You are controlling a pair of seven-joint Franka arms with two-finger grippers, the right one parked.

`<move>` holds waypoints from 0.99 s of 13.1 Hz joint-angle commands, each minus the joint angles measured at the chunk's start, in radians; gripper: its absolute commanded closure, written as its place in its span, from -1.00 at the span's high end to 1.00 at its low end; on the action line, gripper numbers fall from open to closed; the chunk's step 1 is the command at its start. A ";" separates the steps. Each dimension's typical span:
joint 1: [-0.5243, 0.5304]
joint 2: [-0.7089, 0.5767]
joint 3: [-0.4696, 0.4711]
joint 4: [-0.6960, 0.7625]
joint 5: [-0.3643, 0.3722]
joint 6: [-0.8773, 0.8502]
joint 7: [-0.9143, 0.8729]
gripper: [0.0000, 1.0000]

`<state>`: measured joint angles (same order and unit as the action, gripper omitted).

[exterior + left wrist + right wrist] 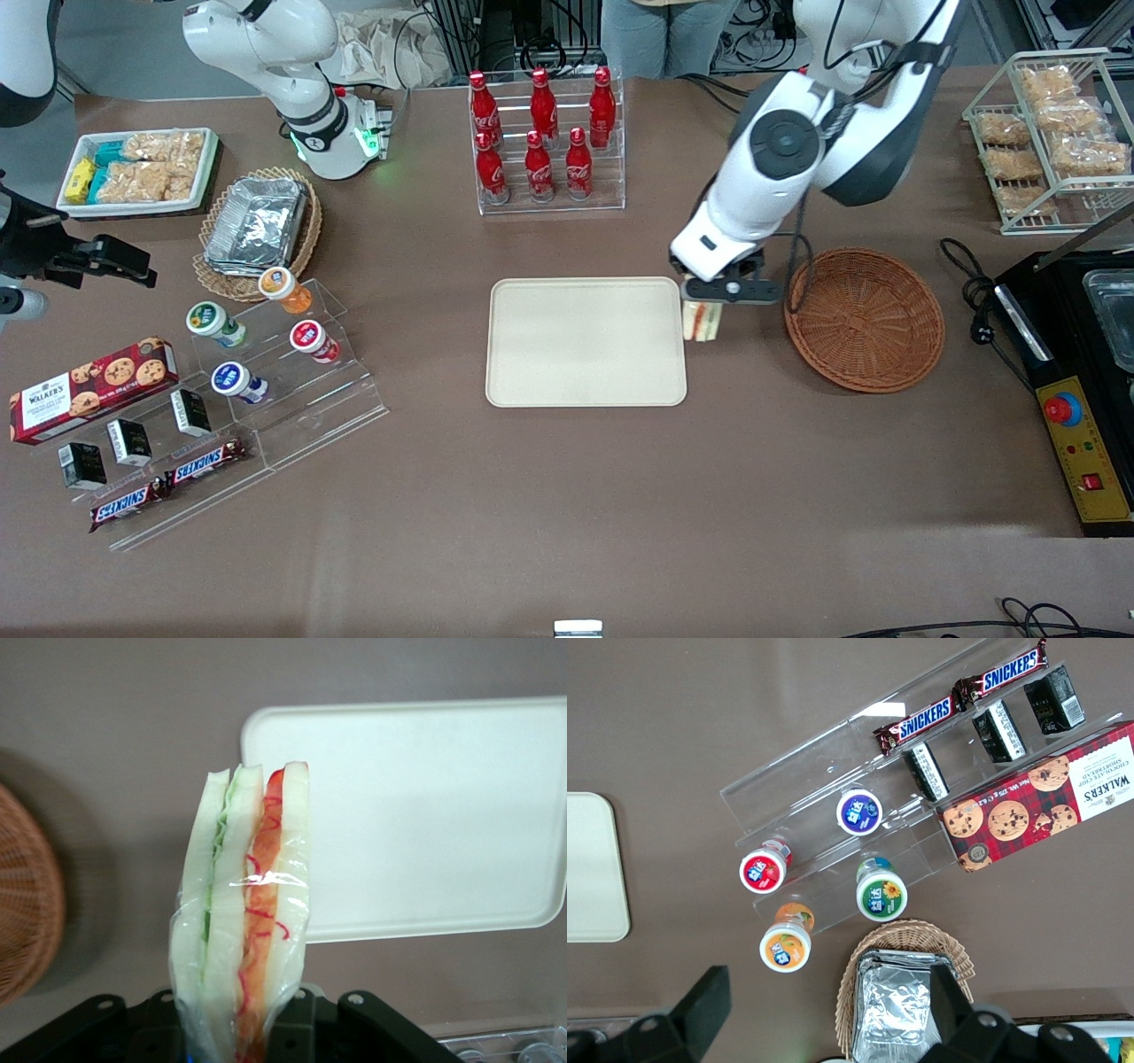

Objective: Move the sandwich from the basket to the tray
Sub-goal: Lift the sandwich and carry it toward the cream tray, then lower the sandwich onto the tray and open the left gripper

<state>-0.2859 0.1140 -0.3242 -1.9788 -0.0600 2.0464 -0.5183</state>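
My left gripper (706, 306) is shut on the sandwich (702, 321), a plastic-wrapped wedge of white bread with green and orange-red filling. It holds the sandwich in the air between the beige tray (586, 342) and the reddish-brown wicker basket (865, 317), close to the tray's edge. In the left wrist view the sandwich (244, 912) stands upright out of the gripper (244, 1041), with the tray (416, 815) and part of the basket (27, 904) below. Both the tray and the basket hold nothing.
A rack of red cola bottles (542, 142) stands farther from the front camera than the tray. A black appliance with a control box (1076, 381) sits at the working arm's end. Acrylic steps with cups and snacks (221, 390) and a foil container in a tan basket (257, 226) lie toward the parked arm's end.
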 commanded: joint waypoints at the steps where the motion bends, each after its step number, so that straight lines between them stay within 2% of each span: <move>1: -0.042 0.070 0.011 0.023 0.026 0.035 -0.014 -1.00; 4: -0.075 0.174 0.013 0.017 0.057 0.101 -0.045 -1.00; 10: -0.076 0.305 0.014 0.017 0.179 0.182 -0.137 -1.00; 13: -0.079 0.352 0.016 0.017 0.189 0.240 -0.172 -1.00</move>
<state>-0.3482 0.4315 -0.3173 -1.9808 0.1024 2.2518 -0.6436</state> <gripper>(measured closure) 0.749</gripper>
